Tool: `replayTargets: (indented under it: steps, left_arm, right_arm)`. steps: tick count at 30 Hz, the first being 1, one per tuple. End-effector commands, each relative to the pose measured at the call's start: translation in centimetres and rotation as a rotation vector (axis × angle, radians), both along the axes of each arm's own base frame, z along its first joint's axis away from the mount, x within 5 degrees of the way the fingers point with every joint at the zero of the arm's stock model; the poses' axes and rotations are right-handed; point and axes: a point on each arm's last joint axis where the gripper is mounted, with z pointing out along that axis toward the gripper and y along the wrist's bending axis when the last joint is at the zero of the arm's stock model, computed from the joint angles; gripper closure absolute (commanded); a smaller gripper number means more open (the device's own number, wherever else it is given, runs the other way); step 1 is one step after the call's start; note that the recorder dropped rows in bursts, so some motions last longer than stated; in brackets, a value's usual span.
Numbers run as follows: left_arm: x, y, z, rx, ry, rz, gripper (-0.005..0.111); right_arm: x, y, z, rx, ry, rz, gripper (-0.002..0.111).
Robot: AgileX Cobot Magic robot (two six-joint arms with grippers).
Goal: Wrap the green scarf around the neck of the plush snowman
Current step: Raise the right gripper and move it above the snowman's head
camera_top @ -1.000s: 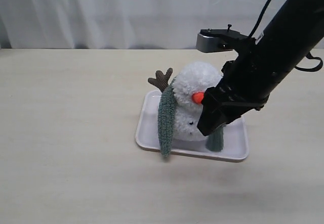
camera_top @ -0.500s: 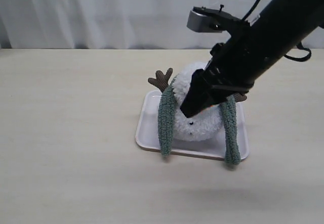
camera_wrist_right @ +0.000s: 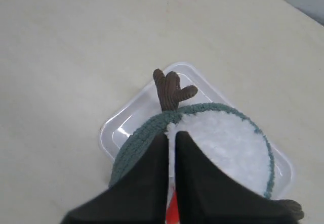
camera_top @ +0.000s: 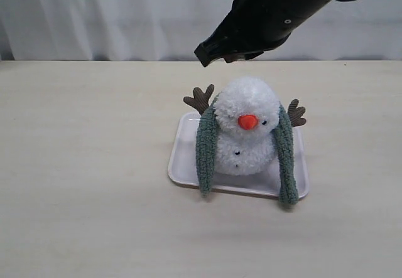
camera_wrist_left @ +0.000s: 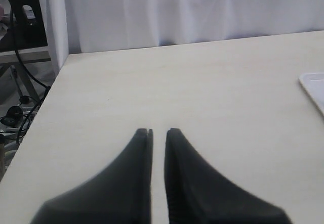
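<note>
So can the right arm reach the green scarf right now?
Probably yes: the right gripper hangs shut above the plush snowman, nothing lies between it and the green scarf, and both ends hang bare in front.

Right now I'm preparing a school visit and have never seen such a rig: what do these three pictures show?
This is a robot with two arms, each ending in a two-fingered end effector. The wide picture comes from a camera off the arms. The other two come from cameras on the wrists. On the pale table sits a white tray with a plush snowman in it. A green scarf is draped behind its head, both ends hanging down in front, uncrossed. The right end effector hovers above the snowman, closed and empty, and its wrist camera looks down on the toy. The left end effector is outside the wide picture, over bare table, nearly closed and holding nothing.
</note>
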Motion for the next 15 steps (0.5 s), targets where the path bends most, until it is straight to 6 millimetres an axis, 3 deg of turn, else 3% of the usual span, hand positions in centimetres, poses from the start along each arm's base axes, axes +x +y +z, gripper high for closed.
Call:
replayTargets:
  steps: [1,6,15]
  left_arm:
    - [0.0,0.0,0.0,-0.002,-0.011,0.003,0.096]
    - [0.0,0.0,0.0,-0.002,-0.011,0.003,0.096]
    - [0.0,0.0,0.0,-0.002,-0.011,0.003,0.096]
  right_arm:
    - [0.9,0.6,-1.1,-0.006,0.019,-0.032,0.104]
    - [1.9,1.3,-3.2,-0.018,0.079,-0.053,0.104]
    - [2.7,1.9,-4.8,-0.017,0.104,-0.074,0.104]
